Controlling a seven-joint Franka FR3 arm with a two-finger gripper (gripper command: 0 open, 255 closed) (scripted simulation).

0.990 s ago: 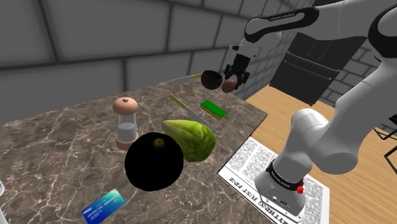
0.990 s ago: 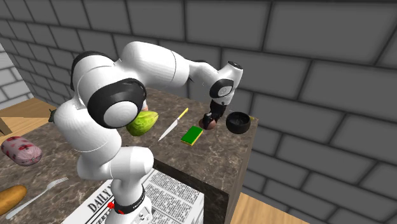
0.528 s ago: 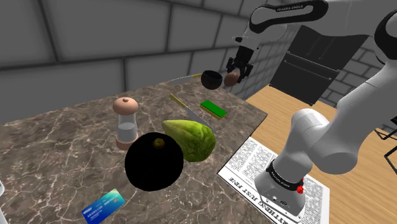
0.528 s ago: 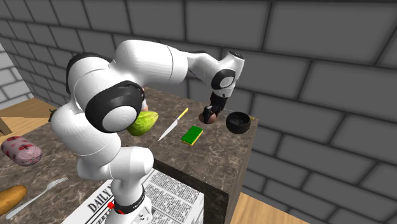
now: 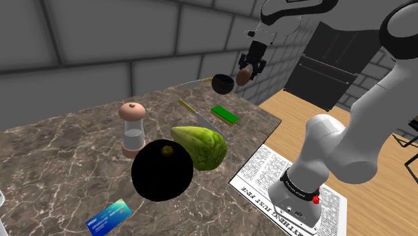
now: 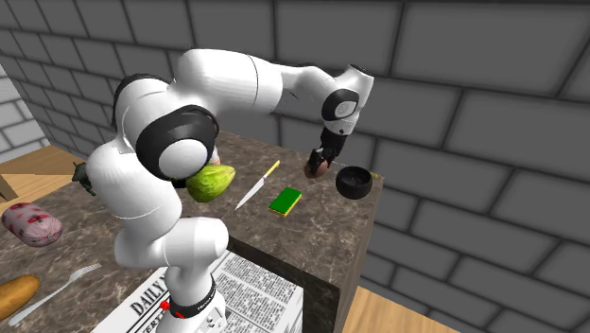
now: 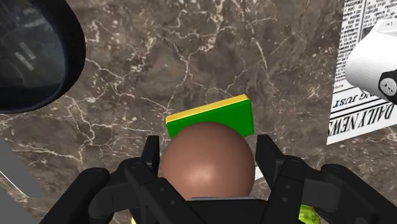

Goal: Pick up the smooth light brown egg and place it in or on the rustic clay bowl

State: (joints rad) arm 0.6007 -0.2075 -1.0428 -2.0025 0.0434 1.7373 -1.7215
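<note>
My black gripper (image 5: pixel 248 70) is shut on the smooth brown egg (image 5: pixel 243 76), held in the air above the counter's far end. In the wrist view the egg (image 7: pixel 206 160) sits clasped between both fingers (image 7: pixel 267 156). The dark bowl (image 5: pixel 222 84) rests on the marble counter just to the shoulder view's left of the egg and lower. In the second exterior view the egg (image 6: pixel 315 167) hangs to the left of the bowl (image 6: pixel 354 182). The bowl's rim (image 7: pixel 67 57) shows beside the gripper in the wrist view.
A green and yellow sponge (image 5: pixel 225 114) lies below the gripper, with a knife (image 5: pixel 198 115) beside it. A green fruit (image 5: pixel 199 146), a black sphere (image 5: pixel 162 171), a grinder (image 5: pixel 132 129) and a blue card (image 5: pixel 108 217) stand nearer. Newspaper (image 5: pixel 268 171) lies by the stand.
The gripper has risen with the egg in it and shifted slightly toward the bowl. Nothing on the counter has moved.
</note>
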